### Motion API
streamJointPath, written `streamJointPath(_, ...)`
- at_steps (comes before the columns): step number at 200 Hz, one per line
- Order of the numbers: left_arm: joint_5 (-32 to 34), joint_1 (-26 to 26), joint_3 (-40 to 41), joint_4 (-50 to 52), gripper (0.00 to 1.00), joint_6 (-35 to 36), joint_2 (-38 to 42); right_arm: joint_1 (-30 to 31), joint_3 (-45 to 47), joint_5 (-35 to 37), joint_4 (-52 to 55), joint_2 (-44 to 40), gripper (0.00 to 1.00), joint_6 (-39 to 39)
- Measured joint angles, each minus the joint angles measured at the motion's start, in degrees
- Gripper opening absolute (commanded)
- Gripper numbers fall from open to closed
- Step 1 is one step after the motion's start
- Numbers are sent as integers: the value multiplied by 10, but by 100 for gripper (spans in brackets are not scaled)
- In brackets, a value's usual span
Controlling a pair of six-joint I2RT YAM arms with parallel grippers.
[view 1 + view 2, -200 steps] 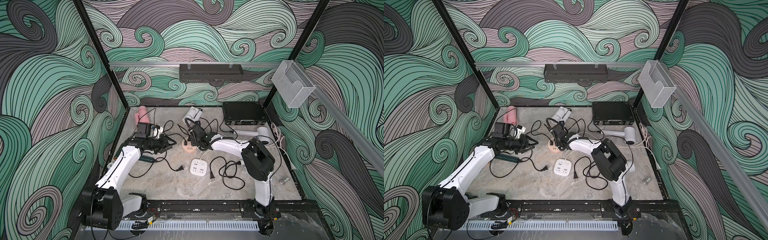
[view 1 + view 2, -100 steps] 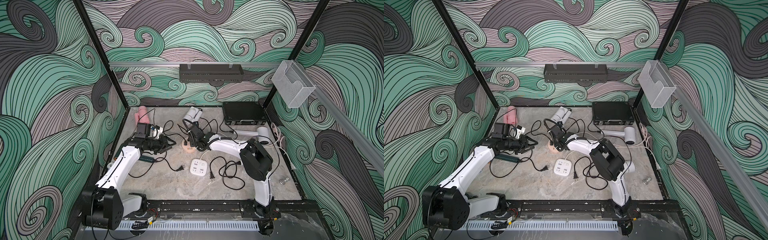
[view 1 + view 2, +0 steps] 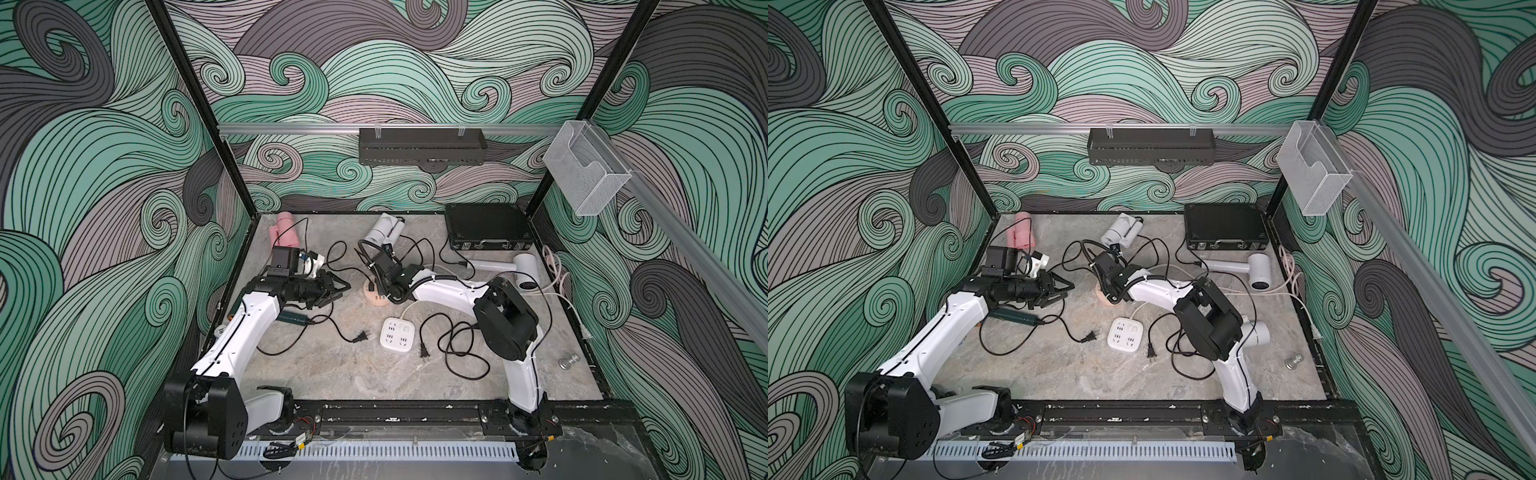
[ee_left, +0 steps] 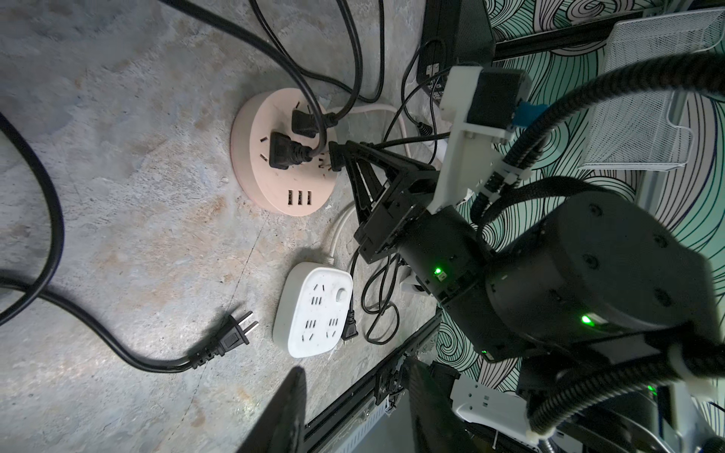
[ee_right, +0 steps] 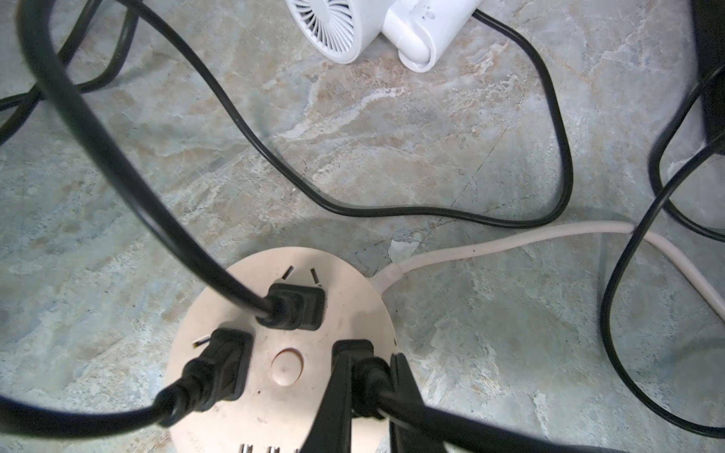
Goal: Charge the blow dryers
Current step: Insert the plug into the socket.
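Note:
My right gripper [image 5: 368, 378] is shut on a black plug [image 5: 353, 349], holding it against the top of the round peach socket hub [image 5: 282, 353] near its rim. How deep the prongs sit is hidden. Two other black plugs [image 4: 282, 151] stand in that hub [image 3: 376, 298]. Left of the hub my left gripper [image 3: 338, 286] hangs open and empty. The blow dryers show in both top views: pink [image 3: 284, 228] at the back left, white [image 3: 382, 230] at the back middle, white [image 3: 519, 270] at the right, a small white one [image 3: 313, 264] behind my right elbow, and dark green [image 3: 291, 318] under my left arm.
The square white socket hub [image 3: 397, 334] lies in front of the round one, with a loose plug [image 3: 363, 336] to its left and another loose plug [image 3: 424, 353] to its right. Black cords loop across the floor. A black case [image 3: 486, 226] sits at the back right.
My right gripper has shifted a little to the left and down onto the round hub with the plug in it. The left arm has not moved.

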State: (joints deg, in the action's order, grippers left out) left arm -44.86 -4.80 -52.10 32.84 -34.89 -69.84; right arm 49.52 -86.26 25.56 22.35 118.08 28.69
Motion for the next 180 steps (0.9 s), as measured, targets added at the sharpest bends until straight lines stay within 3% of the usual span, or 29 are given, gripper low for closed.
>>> streamJointPath(81,-4,15,19,0,43,4,17,37,-35,45,58,22,0,0)
streamJointPath(136,-4,22,37,-5,43,3,35,47,-108,68,139,63,0,7)
streamJointPath(180,-4,31,52,-11,43,3,42,70,-105,112,156,66,0,33)
